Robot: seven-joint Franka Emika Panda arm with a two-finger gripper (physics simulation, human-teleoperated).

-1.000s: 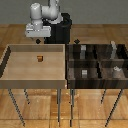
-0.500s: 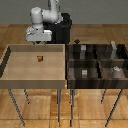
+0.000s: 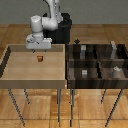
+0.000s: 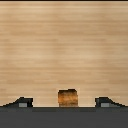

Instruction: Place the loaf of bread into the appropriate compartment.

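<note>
The loaf of bread [image 3: 39,59] is a tiny orange-brown block lying on the light wooden tray floor at the exterior view's left. My gripper [image 3: 36,48] hangs just above and slightly behind it, open, holding nothing. In the wrist view the loaf of bread [image 4: 67,97] lies between my two dark fingertips [image 4: 22,102], which stand well apart on either side. The appropriate compartment [image 3: 85,75] is the near quarter of the dark bin closest to the tray, with a small low grey block in it.
The light wooden tray [image 3: 10,80] has raised walls all round. The dark four-part bin [image 3: 120,85] stands at the exterior view's right, with tall grey boxes [image 3: 114,49] in the far quarters and a whitish rounded item [image 3: 116,70] in the near right quarter.
My arm has come forward and down a little toward the loaf. The loaf has not moved.
</note>
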